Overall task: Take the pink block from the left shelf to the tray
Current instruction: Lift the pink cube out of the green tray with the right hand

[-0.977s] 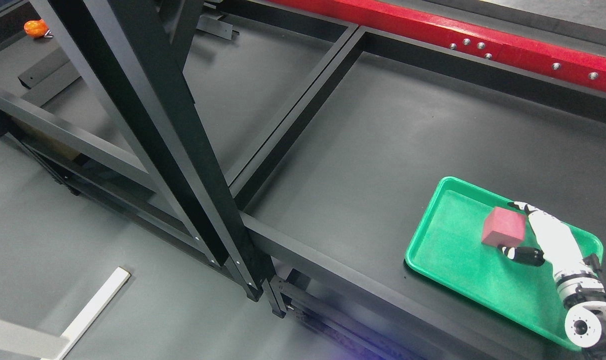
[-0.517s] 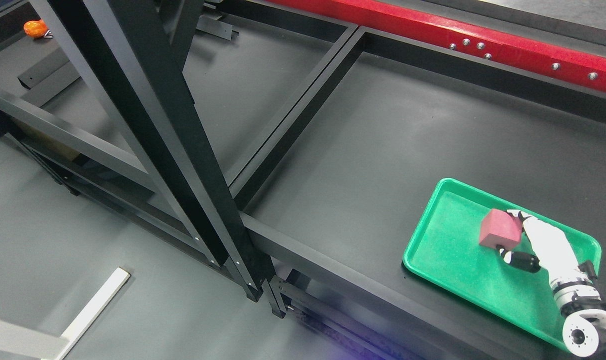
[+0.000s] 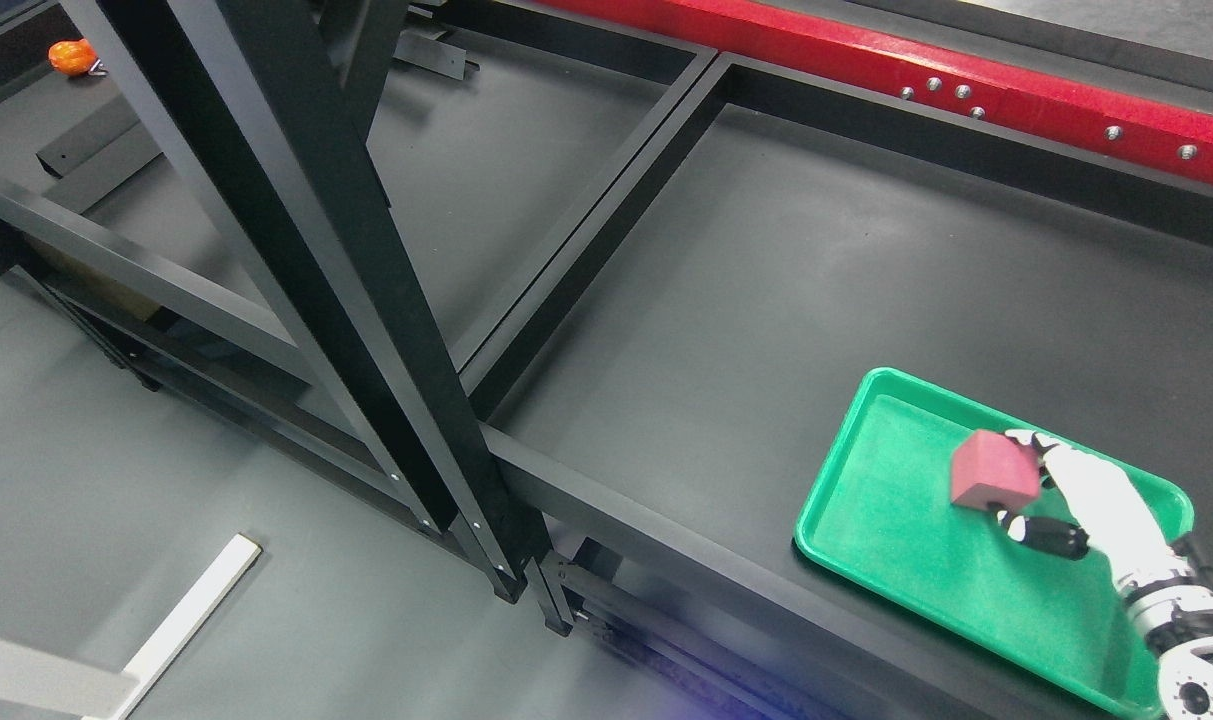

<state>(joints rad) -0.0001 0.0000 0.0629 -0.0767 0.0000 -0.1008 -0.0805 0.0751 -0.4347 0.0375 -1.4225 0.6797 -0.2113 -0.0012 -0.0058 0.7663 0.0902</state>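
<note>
The pink block (image 3: 986,468) is a small cube, tilted, over the middle of the green tray (image 3: 886,560) on the right black shelf. My right hand (image 3: 1012,482) comes in from the lower right corner and is shut on the block, with white fingers (image 3: 1028,441) on its upper right edge and the thumb (image 3: 1038,534) under its lower right corner. Whether the block touches the tray floor I cannot tell. The left arm does not show.
A thick black upright (image 3: 296,250) of the shelf frame crosses the left half. A black divider rail (image 3: 586,230) splits the shelf surface. A red beam (image 3: 966,70) runs along the back. An orange object (image 3: 71,57) lies at the far upper left; a white strip (image 3: 186,620) lies on the floor.
My right hand has shifted the block slightly left and down, tilting it. The green tray has slid a little toward the lower left. The shelf frame has stayed put.
</note>
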